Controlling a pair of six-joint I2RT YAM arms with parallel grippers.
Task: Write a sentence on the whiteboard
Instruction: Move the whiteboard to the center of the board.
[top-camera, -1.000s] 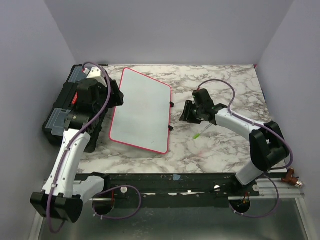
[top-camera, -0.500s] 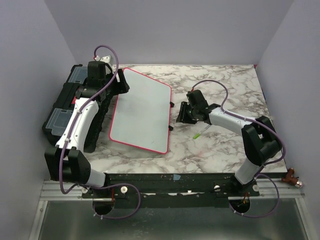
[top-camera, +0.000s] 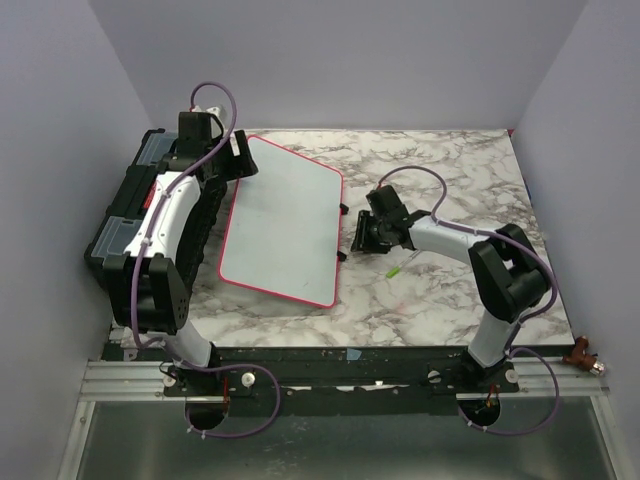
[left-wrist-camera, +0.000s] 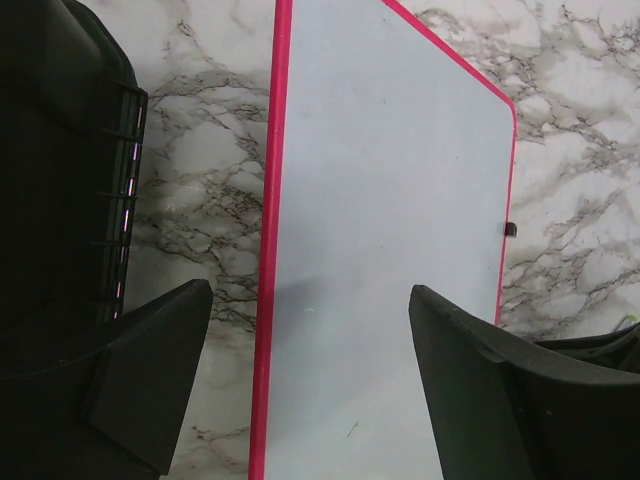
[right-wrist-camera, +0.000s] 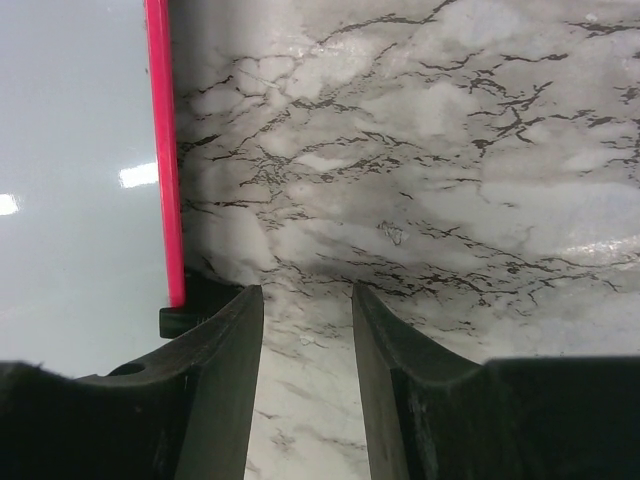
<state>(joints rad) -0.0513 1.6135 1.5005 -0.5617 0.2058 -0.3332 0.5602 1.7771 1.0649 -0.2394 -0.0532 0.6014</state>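
Left gripper (left-wrist-camera: 308, 310): fingers spread wide, empty, above the whiteboard's (top-camera: 283, 222) far-left rim, beside black toolbox (top-camera: 125, 215). Right gripper (right-wrist-camera: 307, 295): slightly parted, empty, low at board's right edge. Board lies on tabletop (top-camera: 450, 170). Since half-second ago: left arm folded tighter; right gripper edged boardward.

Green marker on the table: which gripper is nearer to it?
Right. The right gripper is just beside the green marker; the left gripper is across the whiteboard, at its far corner.

Whiteboard (top-camera: 282, 222): white, pink-red rim, rounded corners, lying flat, skewed.
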